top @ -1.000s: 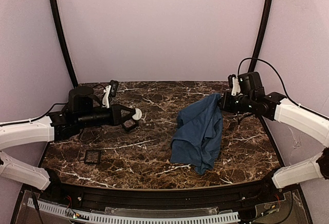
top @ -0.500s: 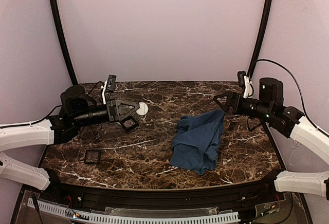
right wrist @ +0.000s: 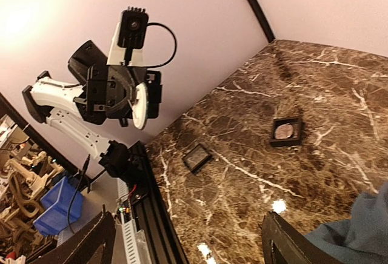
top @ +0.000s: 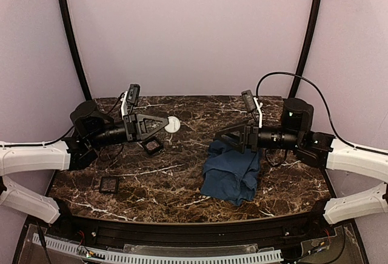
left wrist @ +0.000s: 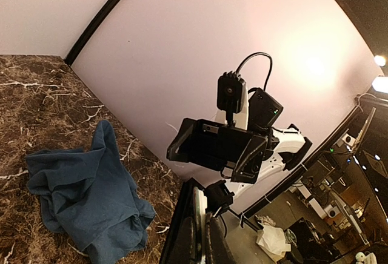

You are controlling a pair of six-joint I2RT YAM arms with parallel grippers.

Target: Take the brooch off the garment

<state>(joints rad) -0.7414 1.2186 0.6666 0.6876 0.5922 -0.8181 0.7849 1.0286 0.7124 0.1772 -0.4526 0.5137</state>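
Note:
The garment, a crumpled blue cloth [top: 233,168], lies on the marble right of centre; it also shows in the left wrist view [left wrist: 85,191]. My left gripper [top: 165,125] hovers above the left of the table, shut on the brooch [top: 173,125], a small pale round disc. That disc appears edge-on between the fingers [left wrist: 200,201] and from across the table [right wrist: 140,106]. My right gripper [top: 228,138] hangs over the cloth's upper left corner, open, with nothing between its fingers [right wrist: 91,246].
Two small black square trays sit on the left half of the table: one [top: 153,147] below my left gripper, with a greyish round piece in it [right wrist: 286,129], the other [top: 109,184] near the front edge. Purple walls close in the back and sides.
My right gripper opened and let go of the cloth, which dropped crumpled onto the table; that arm then swung left over it. My left gripper rose slightly with the disc.

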